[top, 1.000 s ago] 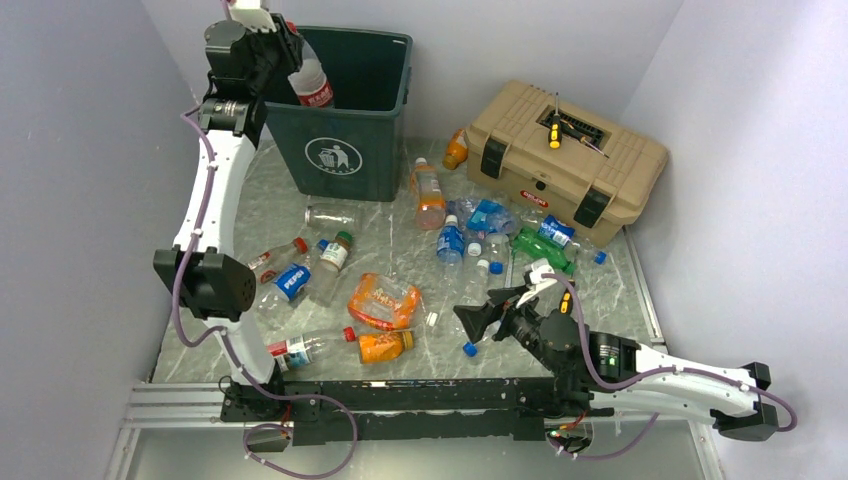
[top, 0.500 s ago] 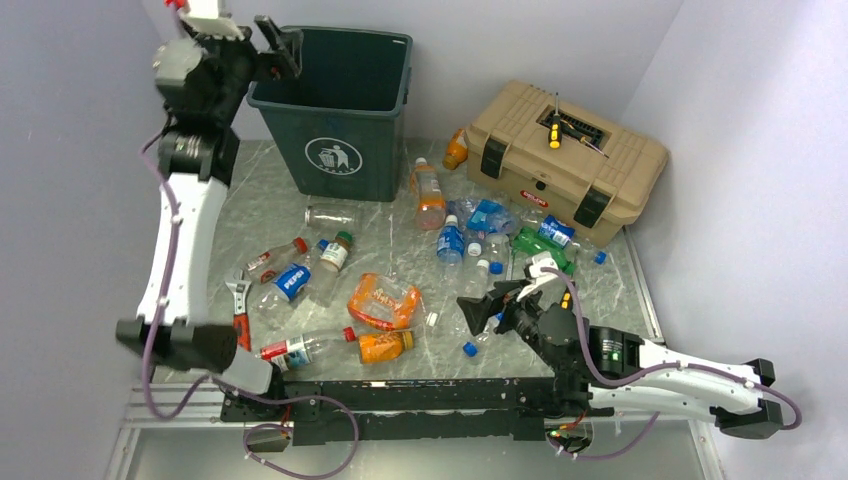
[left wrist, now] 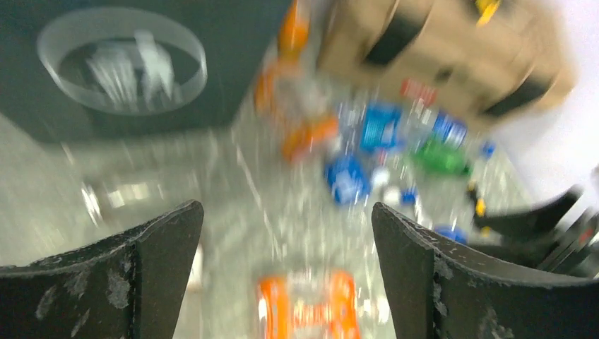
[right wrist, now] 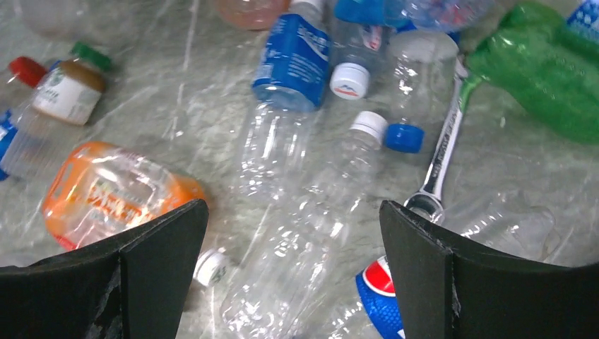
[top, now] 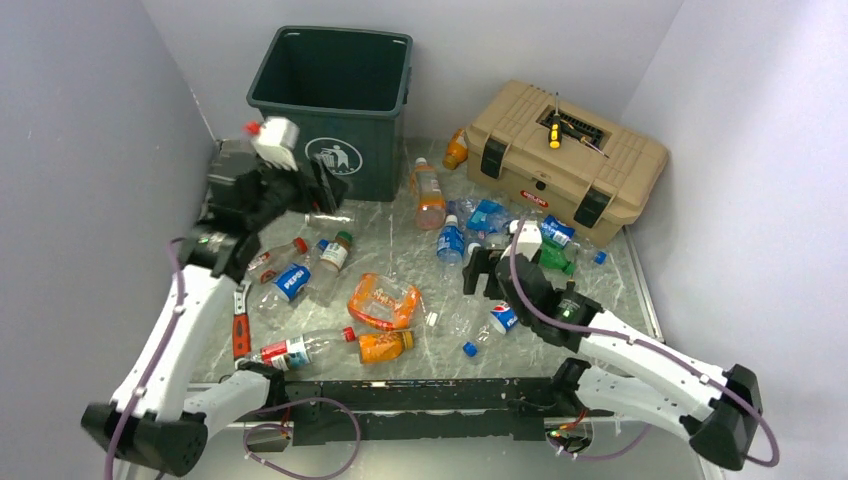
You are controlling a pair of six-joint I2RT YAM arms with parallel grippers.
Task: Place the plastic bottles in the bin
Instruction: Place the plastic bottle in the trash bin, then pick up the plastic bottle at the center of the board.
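Counting from the near edge: well over ten bottles (top: 300,349) lie scattered on the table (top: 610,295), so most of the job is left. The right gripper (right wrist: 293,240) hangs wide and empty just above a clear bottle (right wrist: 311,219). The left gripper (left wrist: 286,233) is wide and empty, raised in front of the bin (top: 375,140). The bin stands upright at the far side; its inside is dark, contents unreadable. Left wrist view is blurred. An orange bottle (top: 455,150) is part hidden beside the toolbox (top: 565,150).
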